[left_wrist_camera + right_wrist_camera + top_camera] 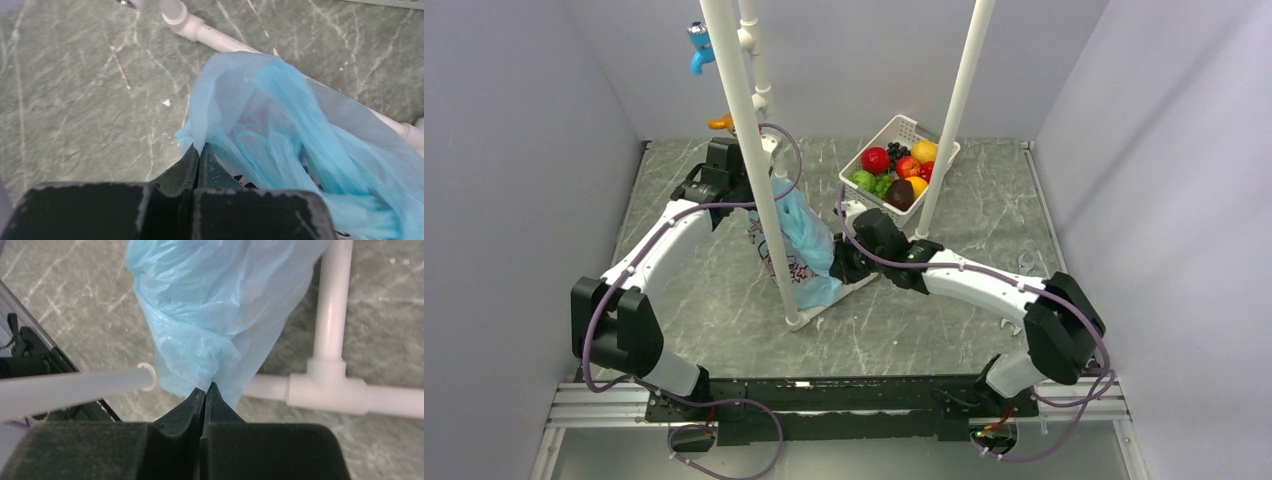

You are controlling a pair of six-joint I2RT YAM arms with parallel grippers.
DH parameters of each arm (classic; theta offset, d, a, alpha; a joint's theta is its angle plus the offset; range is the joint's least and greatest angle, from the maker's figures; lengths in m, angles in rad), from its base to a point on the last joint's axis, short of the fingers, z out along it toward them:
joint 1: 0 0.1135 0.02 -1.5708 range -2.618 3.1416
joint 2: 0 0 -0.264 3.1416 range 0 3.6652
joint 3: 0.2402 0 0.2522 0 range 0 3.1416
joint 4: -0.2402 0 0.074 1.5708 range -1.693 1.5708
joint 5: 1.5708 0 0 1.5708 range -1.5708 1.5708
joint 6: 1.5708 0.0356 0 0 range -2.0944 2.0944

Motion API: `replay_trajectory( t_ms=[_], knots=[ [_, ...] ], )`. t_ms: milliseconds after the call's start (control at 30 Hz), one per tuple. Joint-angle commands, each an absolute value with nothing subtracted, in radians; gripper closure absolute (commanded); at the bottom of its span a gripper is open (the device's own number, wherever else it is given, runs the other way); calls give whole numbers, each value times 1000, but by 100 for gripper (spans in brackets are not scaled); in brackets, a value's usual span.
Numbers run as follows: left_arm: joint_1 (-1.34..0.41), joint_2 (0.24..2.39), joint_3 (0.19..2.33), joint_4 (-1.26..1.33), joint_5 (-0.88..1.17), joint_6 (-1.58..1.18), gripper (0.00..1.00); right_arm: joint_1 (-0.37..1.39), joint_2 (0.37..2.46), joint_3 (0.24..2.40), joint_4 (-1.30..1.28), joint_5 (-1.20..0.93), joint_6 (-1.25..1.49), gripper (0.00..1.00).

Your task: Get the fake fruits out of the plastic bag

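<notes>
The left arm [664, 240] and right arm [976, 278] match: smooth white rounded shells on the long links, chunky black blocks at the joints. A thin purple cable [596, 305] runs along each in slack loops. The left gripper [199, 150] and right gripper [206, 388] have black wedge-shaped fingers on boxy black housings, the left housing scuffed pale at its edges

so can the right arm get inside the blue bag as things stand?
Probably not. The right fingers are shut on a fold of the bag, the left fingers pinch another edge, and neither wrist view shows an open mouth. It would have to let go first.
</notes>
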State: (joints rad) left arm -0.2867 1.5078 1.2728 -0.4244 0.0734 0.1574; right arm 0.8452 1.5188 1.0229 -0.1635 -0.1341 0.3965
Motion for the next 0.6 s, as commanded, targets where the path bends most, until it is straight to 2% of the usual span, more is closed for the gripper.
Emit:
replay_trajectory(
  t_ms=[0,133,200,433,567],
  knots=[
    [-281,1439,1265,-375,-43,181,100,846,1410,936,-144,-123,415,100],
    [-280,1438,1266,-379,-10,183,100,846,1403,910,-168,-119,401,99],
    [-281,1448,1273,-385,6,178,100,847,1408,930,-188,-117,386,94],
    [-280,1469,1284,-391,59,165,100,885,1416,1103,-242,-59,345,52],
    [-280,1490,1309,-413,71,163,100,894,1474,1211,-250,-10,376,36]
  ],
)
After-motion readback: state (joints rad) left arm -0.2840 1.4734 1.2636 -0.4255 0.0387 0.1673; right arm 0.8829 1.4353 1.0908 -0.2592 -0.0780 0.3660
